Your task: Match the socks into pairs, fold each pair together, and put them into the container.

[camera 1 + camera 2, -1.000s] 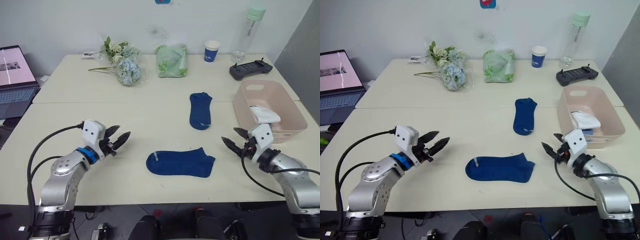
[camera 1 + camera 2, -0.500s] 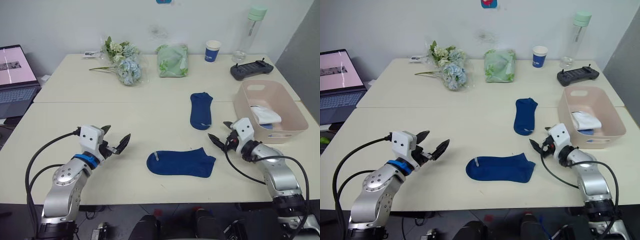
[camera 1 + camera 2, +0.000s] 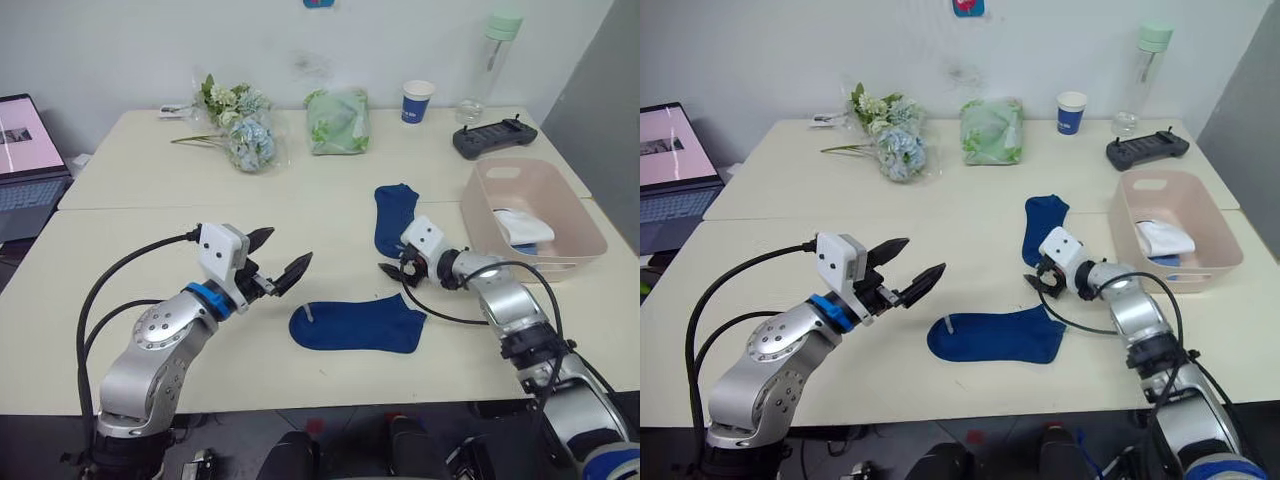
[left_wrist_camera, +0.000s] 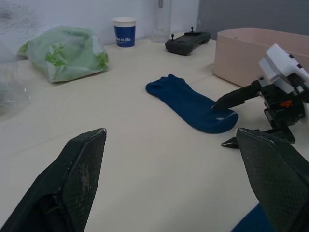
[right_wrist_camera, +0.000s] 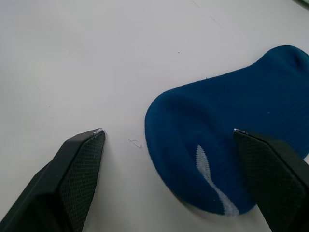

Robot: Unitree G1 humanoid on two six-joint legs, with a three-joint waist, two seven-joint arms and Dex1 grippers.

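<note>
So from the head camera, two navy socks are out on the beige table (image 3: 150,240): the near navy sock (image 3: 357,324) lies flat crosswise by the front edge, and the far navy sock (image 3: 394,217) lies lengthwise further back, well apart from it. The left gripper (image 3: 278,260) hangs above the table left of the near sock, fingers spread wide, nothing in them. The right gripper (image 3: 398,270) sits low between the two socks, right at the far sock's near end, also spread and empty. The pink container (image 3: 560,250) is off at the right edge with a white sock (image 3: 523,226) in it.

Left wrist view: the far navy sock with the right gripper's black tips at its end, plus a green bundle (image 4: 65,52), blue cup (image 4: 124,32) and black controller (image 4: 187,40) behind.

Right wrist view: its fingertips (image 5: 79,169) straddle that sock's rounded end, one tip over bare table, one over the fabric.
</note>
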